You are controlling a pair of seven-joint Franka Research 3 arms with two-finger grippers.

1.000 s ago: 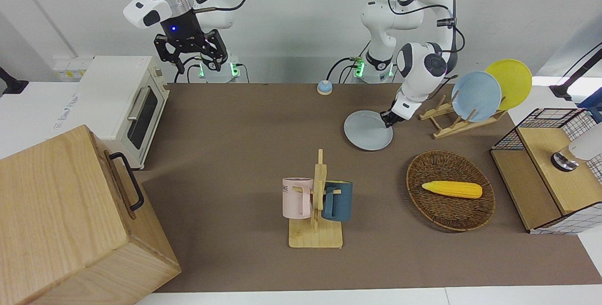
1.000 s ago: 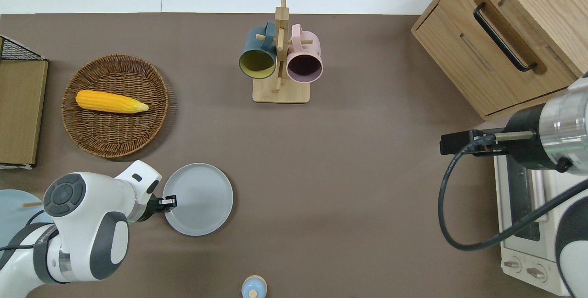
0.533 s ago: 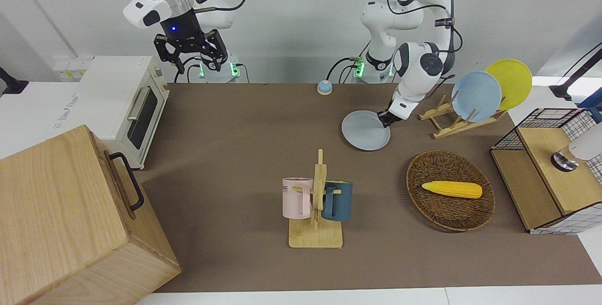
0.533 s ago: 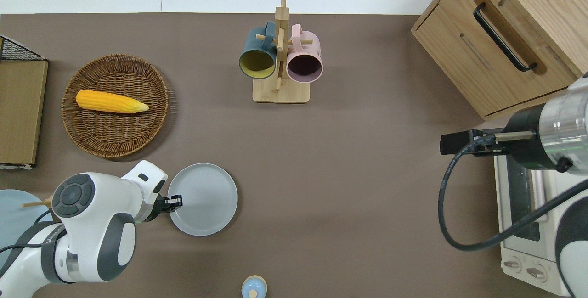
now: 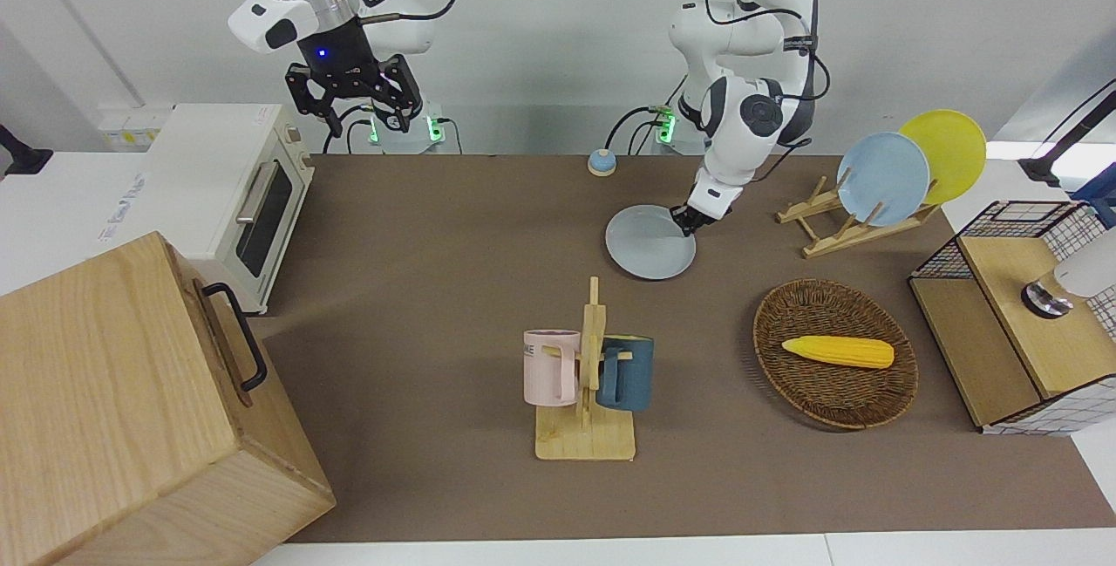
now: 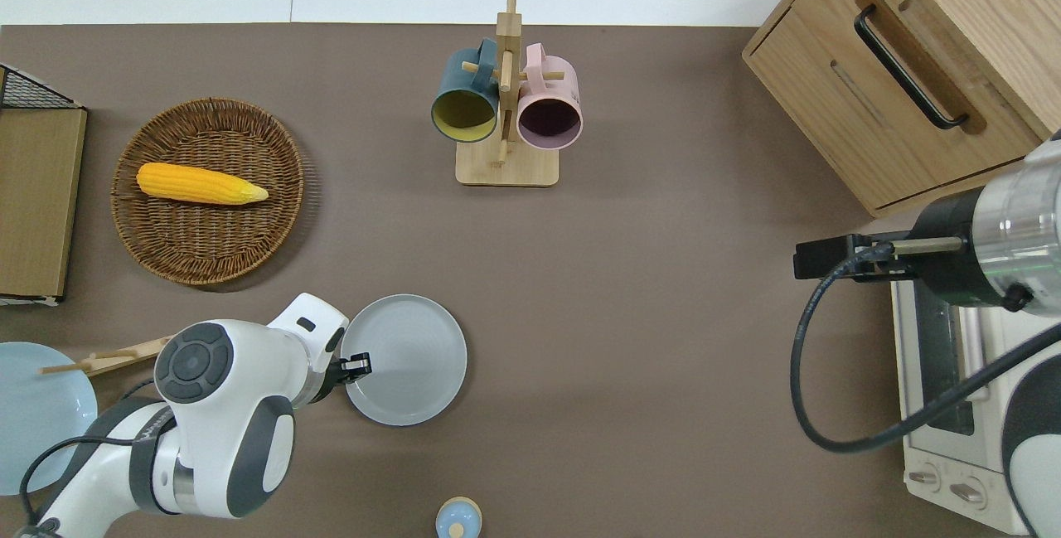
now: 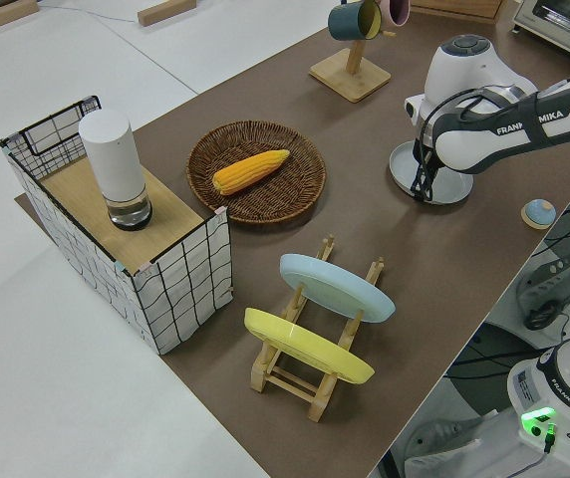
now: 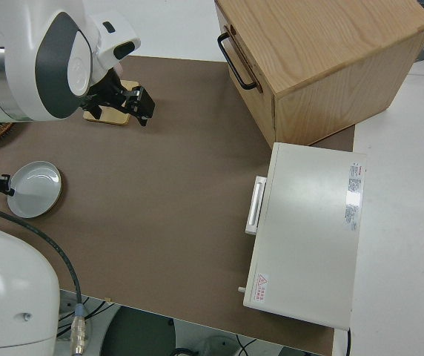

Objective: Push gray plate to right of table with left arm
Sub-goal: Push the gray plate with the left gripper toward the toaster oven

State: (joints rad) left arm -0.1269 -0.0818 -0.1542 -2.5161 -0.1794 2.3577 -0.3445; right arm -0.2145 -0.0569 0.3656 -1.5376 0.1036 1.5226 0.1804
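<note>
The gray plate (image 5: 645, 249) lies flat on the brown table (image 5: 436, 226), nearer to the robots than the mug rack; it also shows in the overhead view (image 6: 412, 356) and the left side view (image 7: 456, 189). My left gripper (image 5: 683, 222) is shut on the gray plate's rim, low at the table. Its fingers hold the plate's rim on the side toward the left arm's end of the table. My right gripper (image 5: 356, 108) is open and empty, and that arm is parked.
A mug rack (image 5: 586, 374) with a pink and a blue mug stands mid-table. A wicker basket (image 5: 772, 322) holds a corn cob. A plate rack (image 5: 837, 230) carries a sky-blue and a yellow plate. A small blue bell (image 5: 602, 162), toaster oven (image 5: 235, 191) and wooden cabinet (image 5: 113, 409) stand around.
My left gripper has slid along the table toward the right arm's end, and the gray plate has moved with it by about a third of its width. The right arm has not moved.
</note>
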